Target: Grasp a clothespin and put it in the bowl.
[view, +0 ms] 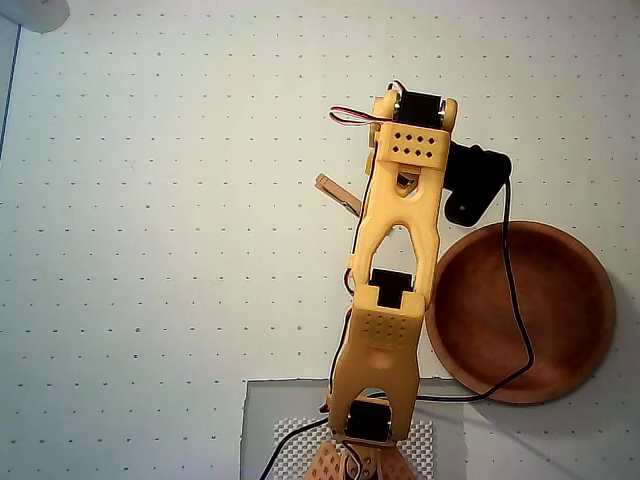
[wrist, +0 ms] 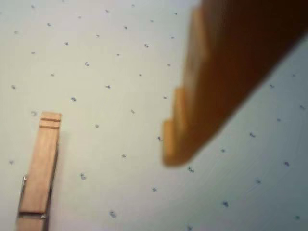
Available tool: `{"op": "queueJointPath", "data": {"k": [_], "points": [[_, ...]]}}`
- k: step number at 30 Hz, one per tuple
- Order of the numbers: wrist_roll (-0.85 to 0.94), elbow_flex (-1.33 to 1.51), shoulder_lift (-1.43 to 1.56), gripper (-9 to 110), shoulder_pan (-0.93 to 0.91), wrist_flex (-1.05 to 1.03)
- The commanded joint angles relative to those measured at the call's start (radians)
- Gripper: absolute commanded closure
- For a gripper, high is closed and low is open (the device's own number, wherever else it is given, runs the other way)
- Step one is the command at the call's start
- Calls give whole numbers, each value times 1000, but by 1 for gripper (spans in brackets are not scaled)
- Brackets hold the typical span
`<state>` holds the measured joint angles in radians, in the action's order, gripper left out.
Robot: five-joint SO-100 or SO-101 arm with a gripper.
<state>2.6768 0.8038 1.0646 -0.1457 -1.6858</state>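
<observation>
The clothespin (view: 334, 191) is a small tan wooden one lying flat on the dotted white table, its right end hidden under the orange arm in the overhead view. In the wrist view the clothespin (wrist: 41, 168) lies at the lower left, apart from the one blurred orange finger (wrist: 192, 120) that reaches in from the upper right. No second finger touches that fingertip, and nothing is held. My gripper (view: 385, 190) hangs just right of the clothespin, mostly covered by the wrist. The reddish-brown wooden bowl (view: 590, 300) stands empty at the right.
The arm's base sits on a grey mat (view: 265, 420) at the bottom centre. A black cable (view: 520, 320) droops across the bowl's left half. A black camera mount (view: 475, 180) sticks out right of the wrist. A white object (view: 35, 12) shows at the top left corner.
</observation>
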Motion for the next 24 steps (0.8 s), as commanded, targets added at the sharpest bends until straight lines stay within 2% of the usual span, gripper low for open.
{"op": "queueJointPath", "data": {"k": [1,15,24], "points": [[64,-58,81,58,26,-11],[60,-57,9,58,58,-12],[-98,-81,-67,59,106,5]]}}
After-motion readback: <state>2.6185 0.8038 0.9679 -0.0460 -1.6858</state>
